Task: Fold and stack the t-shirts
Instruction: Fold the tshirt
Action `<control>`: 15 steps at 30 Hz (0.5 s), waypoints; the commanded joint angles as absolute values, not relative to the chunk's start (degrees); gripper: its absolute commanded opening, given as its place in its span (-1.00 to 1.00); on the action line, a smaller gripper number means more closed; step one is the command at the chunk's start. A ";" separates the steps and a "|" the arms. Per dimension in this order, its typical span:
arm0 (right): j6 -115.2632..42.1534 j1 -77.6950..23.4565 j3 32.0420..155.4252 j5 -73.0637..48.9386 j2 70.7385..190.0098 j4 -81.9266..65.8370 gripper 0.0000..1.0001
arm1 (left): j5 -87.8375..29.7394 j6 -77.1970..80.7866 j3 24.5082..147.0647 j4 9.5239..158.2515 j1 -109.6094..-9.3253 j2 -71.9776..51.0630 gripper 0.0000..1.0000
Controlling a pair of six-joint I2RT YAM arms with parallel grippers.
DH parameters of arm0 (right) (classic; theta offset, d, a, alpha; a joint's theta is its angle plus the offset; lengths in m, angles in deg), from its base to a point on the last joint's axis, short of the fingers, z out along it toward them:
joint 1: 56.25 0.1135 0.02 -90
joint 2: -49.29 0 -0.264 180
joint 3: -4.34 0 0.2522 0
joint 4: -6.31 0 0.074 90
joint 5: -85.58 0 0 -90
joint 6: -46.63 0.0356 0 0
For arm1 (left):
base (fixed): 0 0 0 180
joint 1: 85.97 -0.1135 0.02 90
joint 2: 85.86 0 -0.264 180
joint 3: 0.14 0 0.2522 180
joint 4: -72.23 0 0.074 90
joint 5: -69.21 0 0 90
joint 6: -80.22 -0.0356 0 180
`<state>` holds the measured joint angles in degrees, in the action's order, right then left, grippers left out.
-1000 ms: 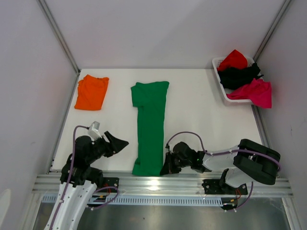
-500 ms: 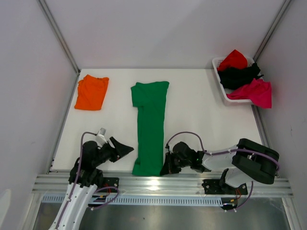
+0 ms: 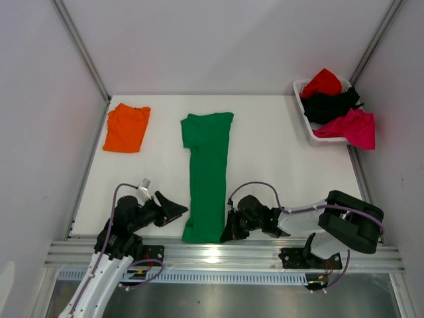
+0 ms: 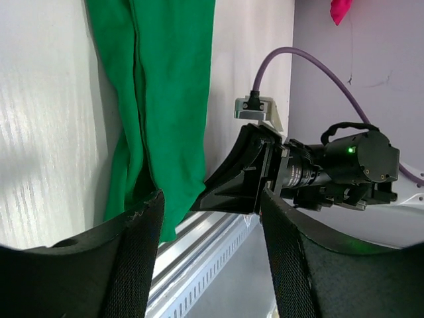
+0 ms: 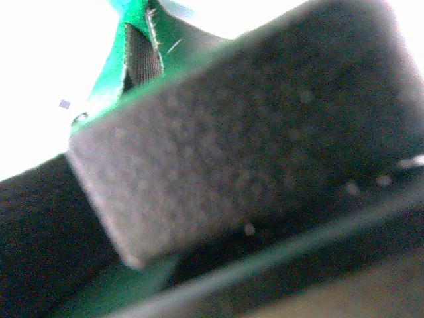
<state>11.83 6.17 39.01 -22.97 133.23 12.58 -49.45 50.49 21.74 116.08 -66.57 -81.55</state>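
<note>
A bright green t-shirt, folded into a long strip, lies down the middle of the table. An orange t-shirt lies folded at the far left. My left gripper is open and low over the table, just left of the green shirt's near left corner; its wrist view shows that corner between and beyond its fingers. My right gripper is at the shirt's near right corner and looks shut on the hem. Its pad fills its wrist view, with green cloth around it.
A white basket at the far right holds red, black and magenta t-shirts. A metal rail runs along the table's near edge. Walls close the sides and back.
My left gripper has moved down and to the right, coming close to the green shirt's near left corner. The right gripper and the shirts have stayed in place.
</note>
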 commanded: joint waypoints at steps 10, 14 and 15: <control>10.68 5.19 40.95 -23.14 132.97 13.73 -0.95 | -47.59 56.05 20.47 136.44 -65.05 -79.54 0.24; 10.86 4.75 40.95 -23.93 132.18 14.35 -0.96 | -48.74 55.96 24.76 136.00 -65.05 -78.13 0.24; 10.86 4.66 40.86 -24.11 132.26 14.52 -0.96 | -48.65 55.78 25.30 136.26 -65.05 -77.61 0.24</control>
<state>11.81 5.27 39.36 -23.84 133.43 12.58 -47.97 54.77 24.05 127.73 -65.48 -78.79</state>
